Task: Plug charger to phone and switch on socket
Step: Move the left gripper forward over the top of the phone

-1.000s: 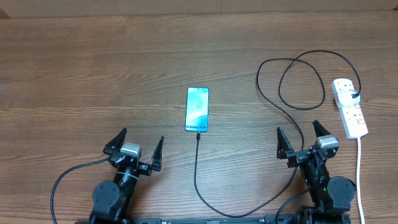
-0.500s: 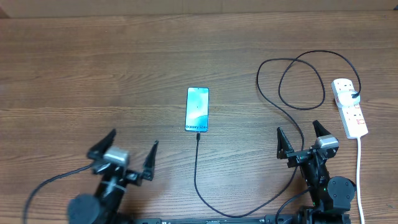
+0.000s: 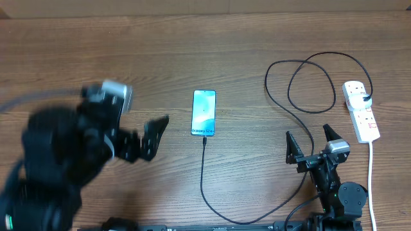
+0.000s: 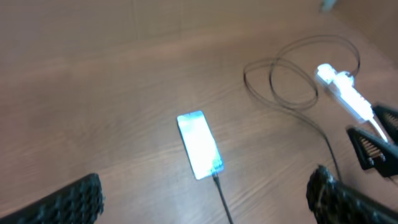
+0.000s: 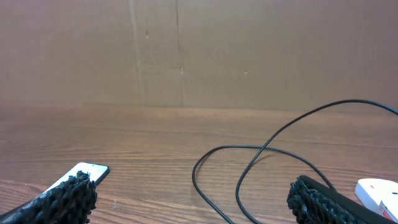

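Observation:
The phone (image 3: 203, 113) lies face up mid-table, its screen lit light blue. The charger (image 3: 201, 179), a thin black cable, runs from the front edge up to the phone's near end. Its tip (image 3: 204, 139) sits right at that end; whether it is seated I cannot tell. The cable loops (image 3: 311, 83) at the right toward the white socket (image 3: 361, 112), which has a black plug (image 3: 366, 98) in it. My left gripper (image 4: 202, 205) is raised, blurred and open, left of the phone (image 4: 199, 144). My right gripper (image 3: 310, 144) stands open and empty beside the socket.
The socket's white cord (image 3: 371, 173) runs down to the front edge at the far right. A cardboard wall (image 5: 186, 50) closes the table's far side. The cable loop (image 5: 261, 149) lies on the wood ahead of my right gripper (image 5: 196, 205).
My left arm has lifted off its rest and swung up and forward toward the phone, still open. The right arm, phone, cable and socket have not moved.

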